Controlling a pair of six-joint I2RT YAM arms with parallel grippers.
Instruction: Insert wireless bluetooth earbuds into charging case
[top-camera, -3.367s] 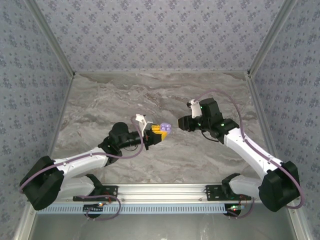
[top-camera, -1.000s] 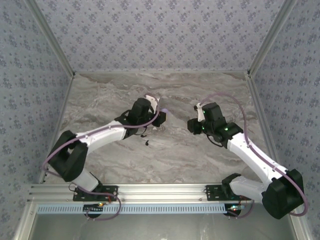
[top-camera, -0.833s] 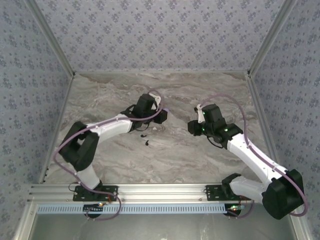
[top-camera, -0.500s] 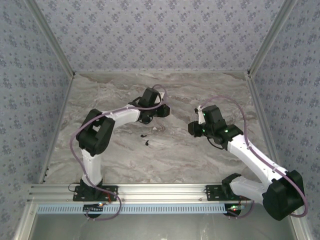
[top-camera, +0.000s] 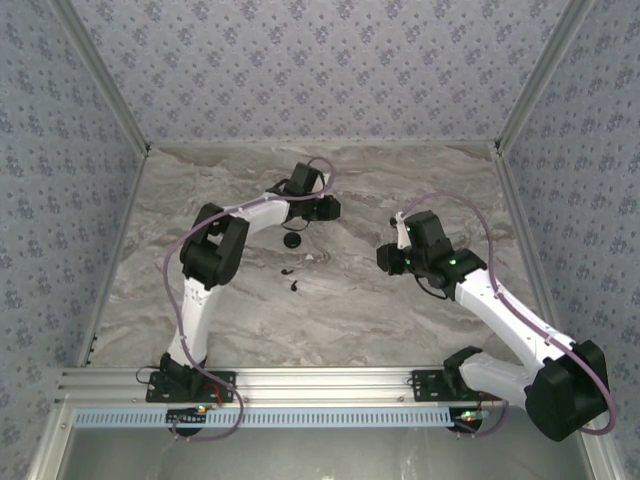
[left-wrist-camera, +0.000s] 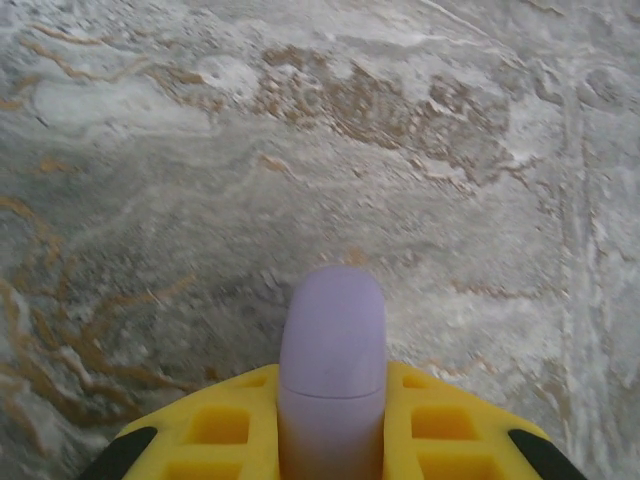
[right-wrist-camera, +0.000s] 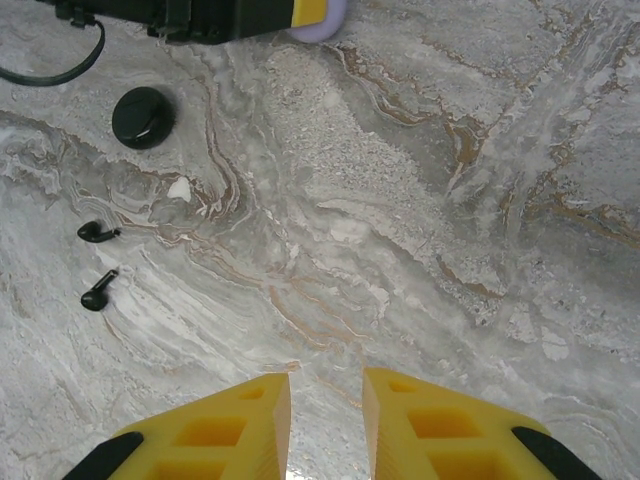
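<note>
While the left arm (top-camera: 245, 213) reaches forward, its end effector (left-wrist-camera: 333, 385) pinches a lilac piece (left-wrist-camera: 333, 320).

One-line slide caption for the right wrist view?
Right gripper, empty, yellow fingers apart, above grey marble tabletop; small black round charging case and two tiny black earbuds lie ahead.

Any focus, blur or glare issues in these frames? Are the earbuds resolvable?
Left wrist: the lilac disc sits close to the lens and looks soft, and the marble behind it is slightly smeared. Right wrist: sharp with no glare, earbuds and charging case crisp. Top external: even light, faint shadows, earbuds just dark specks.
</note>
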